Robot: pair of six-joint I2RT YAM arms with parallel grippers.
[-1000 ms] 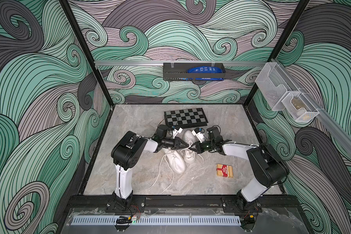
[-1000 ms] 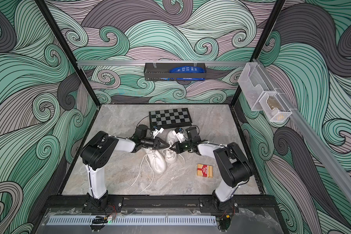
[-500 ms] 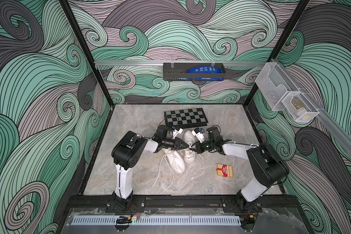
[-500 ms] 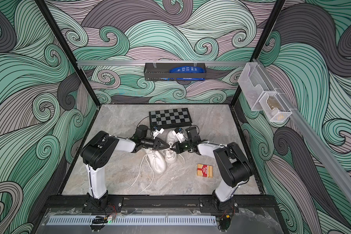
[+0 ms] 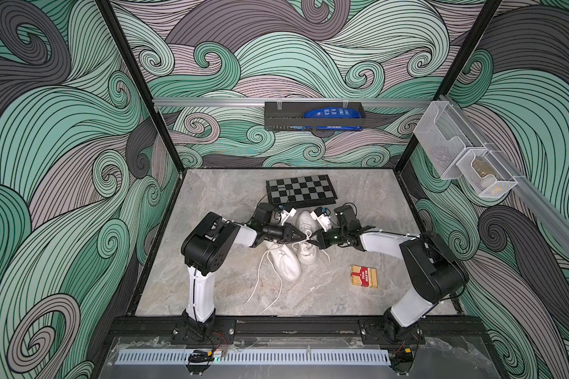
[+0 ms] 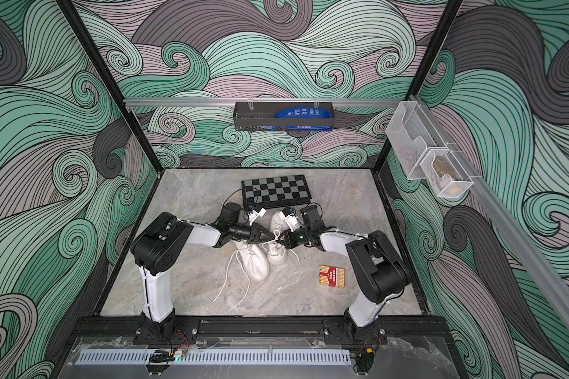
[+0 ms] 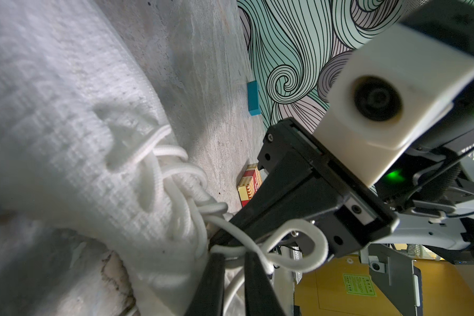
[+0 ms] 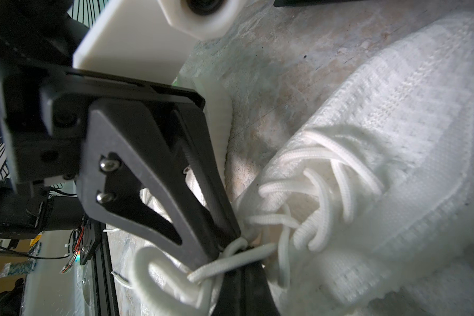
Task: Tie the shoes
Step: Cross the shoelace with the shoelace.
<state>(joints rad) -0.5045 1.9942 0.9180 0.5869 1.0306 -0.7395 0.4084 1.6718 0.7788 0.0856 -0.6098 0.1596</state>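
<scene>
Moved since the earlier frame: nothing that I can resolve in the top views. Both arms, the pair of white knit low-top sneakers (image 5: 288, 264) and the loose trailing laces (image 5: 260, 285) lie as before on the grey marbled counter (image 5: 211, 288).

Location of work: the sneakers lie touching at mid-counter, just in front of the black-and-grey chequered board (image 5: 301, 192). A flat red-and-yellow box (image 5: 363, 276) lies apart on the right arm's side.

The left pincer (image 5: 300, 237) and right pincer (image 5: 315, 241) meet tip to tip over the sneaker on the right arm's side. Between them sits a small white lace loop (image 5: 308, 233).

Left pincer: in the left wrist view its fingers (image 7: 211, 287) stand slightly apart. The gap is wider than the strand running through it, so I read no clamp.

Right pincer: fully closed. Its fingers (image 8: 244, 290) pinch the lace loop at the tips.
</scene>
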